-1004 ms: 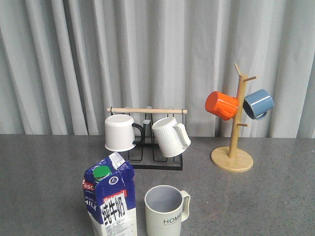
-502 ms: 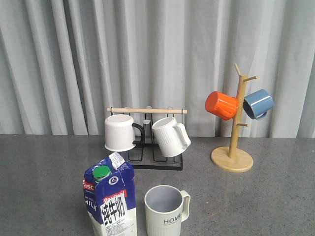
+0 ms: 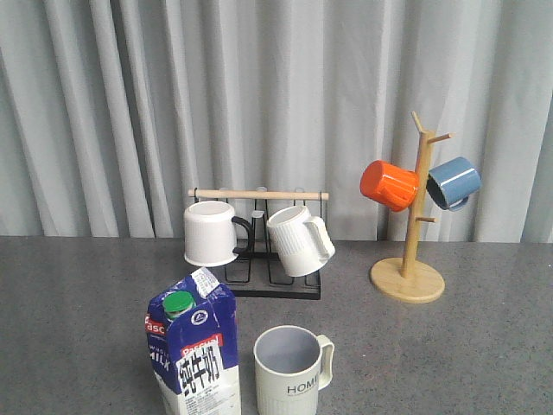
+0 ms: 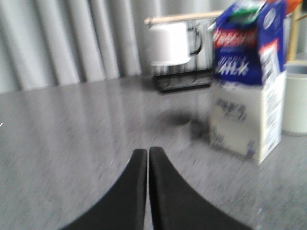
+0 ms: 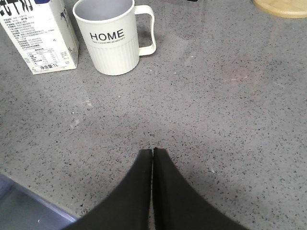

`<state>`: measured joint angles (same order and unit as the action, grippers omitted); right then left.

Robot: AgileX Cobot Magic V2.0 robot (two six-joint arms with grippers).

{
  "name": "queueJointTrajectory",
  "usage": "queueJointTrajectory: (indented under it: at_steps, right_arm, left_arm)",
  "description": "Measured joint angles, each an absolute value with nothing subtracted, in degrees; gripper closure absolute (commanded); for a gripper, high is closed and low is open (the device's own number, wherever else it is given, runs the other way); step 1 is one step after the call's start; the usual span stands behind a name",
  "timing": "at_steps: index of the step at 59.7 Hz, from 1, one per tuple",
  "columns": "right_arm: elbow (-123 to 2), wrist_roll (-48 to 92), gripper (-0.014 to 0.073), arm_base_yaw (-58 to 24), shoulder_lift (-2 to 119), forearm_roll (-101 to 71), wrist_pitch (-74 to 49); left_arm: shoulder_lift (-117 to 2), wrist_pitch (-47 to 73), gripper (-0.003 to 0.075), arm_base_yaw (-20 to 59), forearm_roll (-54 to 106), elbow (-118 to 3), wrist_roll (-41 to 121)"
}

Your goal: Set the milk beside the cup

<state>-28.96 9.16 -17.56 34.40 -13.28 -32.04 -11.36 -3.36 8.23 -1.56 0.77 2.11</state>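
Note:
The milk carton (image 3: 193, 350), blue and white with a green cap, stands upright on the grey table at the front, just left of the pale ribbed "HOME" cup (image 3: 292, 372). The two stand close together but apart. Neither gripper shows in the front view. In the left wrist view the left gripper (image 4: 148, 152) is shut and empty, low over the table, with the milk (image 4: 249, 81) ahead of it. In the right wrist view the right gripper (image 5: 153, 151) is shut and empty, with the cup (image 5: 112, 36) and the milk (image 5: 41, 36) ahead of it.
A black rack with a wooden bar (image 3: 259, 195) holds a plain white mug (image 3: 210, 233) and a white ribbed jug-shaped mug (image 3: 298, 240) behind the cup. A wooden mug tree (image 3: 408, 277) at the back right carries an orange mug (image 3: 389, 185) and a blue mug (image 3: 453, 182). Grey curtains hang behind.

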Motion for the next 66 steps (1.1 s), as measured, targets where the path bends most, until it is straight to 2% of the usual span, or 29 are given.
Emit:
queueJointTrajectory:
  at_steps: [17, 66]
  right_arm:
    - [-29.0, 9.2, 0.0599, -17.6, 34.4, -13.3, -32.0]
    - [-28.9, 9.2, 0.0599, -17.6, 34.4, -13.3, -32.0]
  left_arm:
    - [0.3, 0.9, 0.0728, 1.2, -1.6, 1.4, 2.1]
    - [0.7, 2.2, 0.0728, 0.0, -1.6, 1.4, 2.1]
